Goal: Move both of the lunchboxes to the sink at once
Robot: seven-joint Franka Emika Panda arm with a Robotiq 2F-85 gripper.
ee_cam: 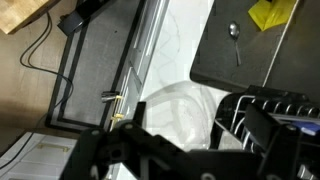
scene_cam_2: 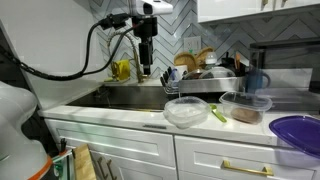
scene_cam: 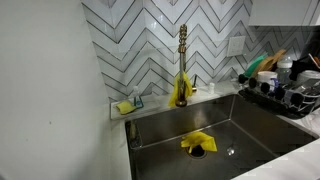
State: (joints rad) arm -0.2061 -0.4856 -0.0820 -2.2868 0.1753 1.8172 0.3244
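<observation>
Currently front lunchbox [scene_cam_2: 187,112] nr surface [scene_cam_2: 105,113] edge, rear lunchbox [scene_cam_2: 245,106] close by; sink [scene_cam: 255,128] mostly open; jaws over sink, state open.

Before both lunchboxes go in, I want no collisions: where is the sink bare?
The sink floor is bare from the sponge tray end up to the cloth on the drain. Between cloth and the rack end lies a spoon. The rack crowds that rim.

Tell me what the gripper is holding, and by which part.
Nothing is held. The gripper hangs in the air, apart from the nearer lunchbox and the farther lunchbox, both resting on the counter.
</observation>
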